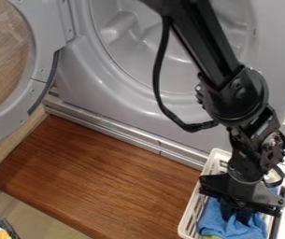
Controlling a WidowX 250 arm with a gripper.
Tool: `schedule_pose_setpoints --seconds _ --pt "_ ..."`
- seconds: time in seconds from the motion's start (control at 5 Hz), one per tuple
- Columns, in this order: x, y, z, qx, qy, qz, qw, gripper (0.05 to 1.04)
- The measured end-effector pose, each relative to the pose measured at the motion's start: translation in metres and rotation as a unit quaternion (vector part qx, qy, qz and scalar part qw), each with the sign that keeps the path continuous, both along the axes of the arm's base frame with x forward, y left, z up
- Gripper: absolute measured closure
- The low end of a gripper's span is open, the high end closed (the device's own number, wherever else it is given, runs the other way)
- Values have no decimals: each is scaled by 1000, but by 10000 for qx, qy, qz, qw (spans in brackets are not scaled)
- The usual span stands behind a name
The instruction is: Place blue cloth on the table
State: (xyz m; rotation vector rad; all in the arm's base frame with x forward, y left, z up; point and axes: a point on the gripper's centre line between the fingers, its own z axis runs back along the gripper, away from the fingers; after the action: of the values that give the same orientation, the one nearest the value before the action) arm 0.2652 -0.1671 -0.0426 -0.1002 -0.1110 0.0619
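My tool (235, 211) points down at the blue cloth (231, 228) inside the basket (188, 217); I cannot tell whether I grip it. A shallow pinch could drop it, and a fold snagging the basket's rim could drag the basket against the tabletop (107, 177) beside it.

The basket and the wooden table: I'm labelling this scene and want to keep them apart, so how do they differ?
The basket is off-white, while the wooden table is reddish brown with visible grain. The basket has slotted walls; the wooden table has a flat, solid top. The basket holds the blue cloth, while the wooden table spreads wider across the view. Both show rounded corners.
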Motion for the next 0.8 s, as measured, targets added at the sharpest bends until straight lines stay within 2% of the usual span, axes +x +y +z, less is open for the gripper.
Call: schedule_pose_setpoints --seconds 0.2,0.8 --pt "-1 2 8 37 -91 49 9999 1010" --pt "-18 17 61 103 -797 353 9961 1020"
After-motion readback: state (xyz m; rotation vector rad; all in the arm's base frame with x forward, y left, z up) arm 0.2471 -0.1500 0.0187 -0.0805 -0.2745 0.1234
